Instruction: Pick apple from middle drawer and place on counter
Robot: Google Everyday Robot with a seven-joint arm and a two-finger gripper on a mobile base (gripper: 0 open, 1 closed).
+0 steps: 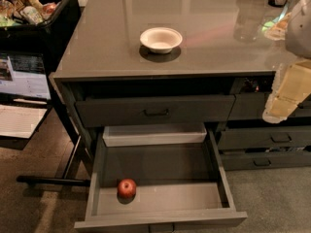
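Note:
The small red apple (127, 188) lies on the floor of the open middle drawer (160, 166), near its front left corner. The drawer is pulled far out below the glossy grey counter (116, 38). My gripper (284, 98) hangs at the right edge of the view, in front of the right-hand drawers, well above and to the right of the apple. It is pale and points downward, and it holds nothing that I can see.
A white bowl (161, 39) stands on the counter near its front edge. A pale shallow tray (154, 134) sits at the back of the open drawer. A black bin of packaged groceries (29, 8) stands at the far left. Narrower grey drawers (265, 140) are on the right.

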